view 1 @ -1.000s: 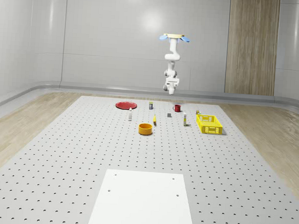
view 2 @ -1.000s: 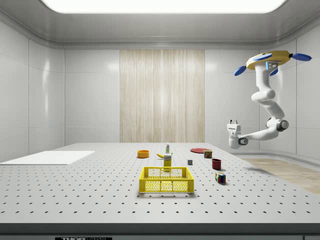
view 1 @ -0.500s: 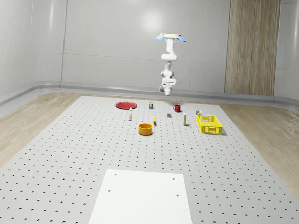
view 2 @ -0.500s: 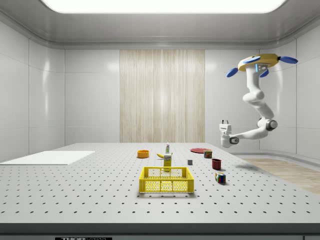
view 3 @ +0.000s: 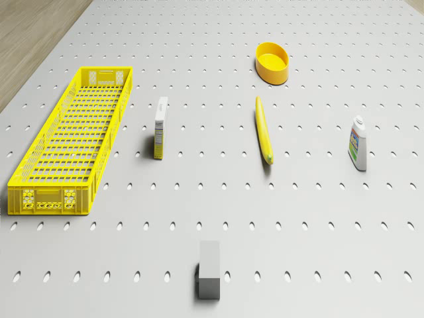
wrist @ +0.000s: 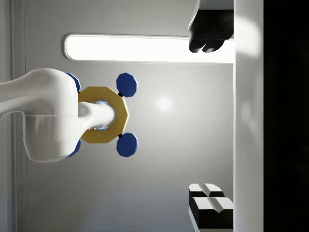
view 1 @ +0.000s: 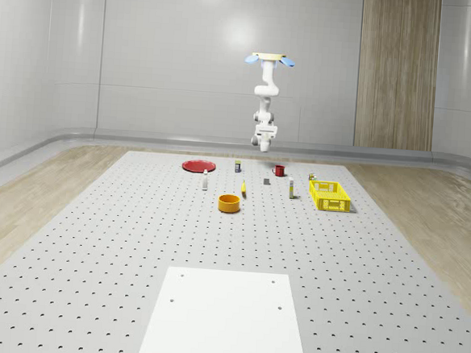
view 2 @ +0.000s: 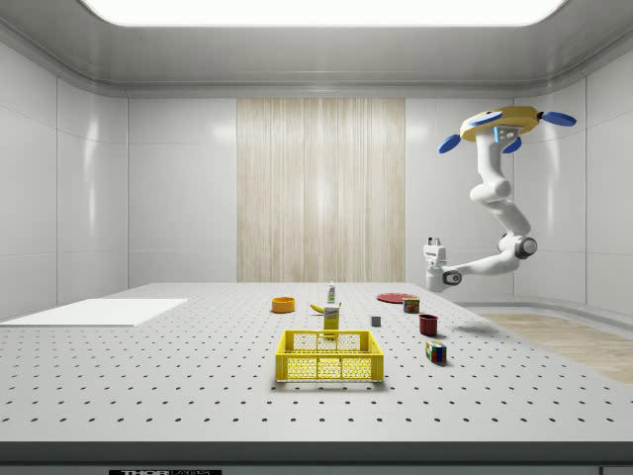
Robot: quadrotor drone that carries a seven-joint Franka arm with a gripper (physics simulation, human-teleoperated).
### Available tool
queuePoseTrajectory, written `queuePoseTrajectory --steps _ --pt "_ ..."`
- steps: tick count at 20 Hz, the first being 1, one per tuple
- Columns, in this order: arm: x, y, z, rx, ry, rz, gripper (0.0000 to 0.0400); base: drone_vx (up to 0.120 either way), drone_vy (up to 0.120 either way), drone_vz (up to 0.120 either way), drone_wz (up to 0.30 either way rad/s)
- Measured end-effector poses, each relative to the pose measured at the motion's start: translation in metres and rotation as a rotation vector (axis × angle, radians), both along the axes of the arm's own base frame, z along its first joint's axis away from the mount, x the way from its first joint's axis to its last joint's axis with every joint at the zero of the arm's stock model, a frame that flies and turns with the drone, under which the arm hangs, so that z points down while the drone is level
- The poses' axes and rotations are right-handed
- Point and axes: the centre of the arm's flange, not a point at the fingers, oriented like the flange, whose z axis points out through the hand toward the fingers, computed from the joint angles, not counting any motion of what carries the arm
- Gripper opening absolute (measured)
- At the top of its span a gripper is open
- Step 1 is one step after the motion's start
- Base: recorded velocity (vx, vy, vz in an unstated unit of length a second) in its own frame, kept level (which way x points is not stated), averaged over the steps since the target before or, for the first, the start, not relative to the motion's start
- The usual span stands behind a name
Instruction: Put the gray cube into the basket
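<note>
We were only at the approach step: drone [view 2: 502,121] hovering high by the worktop's [view 1: 94,239] far end, hand [view 2: 432,246] spread wide and empty. The gray cube [view 3: 209,268] sat well below it, and the basket [view 3: 69,142] was further off. Next we'd need to descend over that cube.

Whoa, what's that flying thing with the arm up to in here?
It's a drone carrying a robot arm, hovering high above the far side of a big perforated table. Its pincer points upward, with its fingers spread and nothing between them. Its job is to put the gray cube into the yellow basket. The cube sits on the table, apart from the basket and untouched.
</note>
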Motion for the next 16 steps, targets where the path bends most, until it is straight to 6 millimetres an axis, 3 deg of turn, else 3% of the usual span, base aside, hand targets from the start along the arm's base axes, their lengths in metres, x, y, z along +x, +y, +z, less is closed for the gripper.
queuePoseTrajectory --steps 16 --pt "-0.001 0.017 -0.002 -0.17 -0.012 -0.004 0.04 0.12 0.0 0.0 0.0"
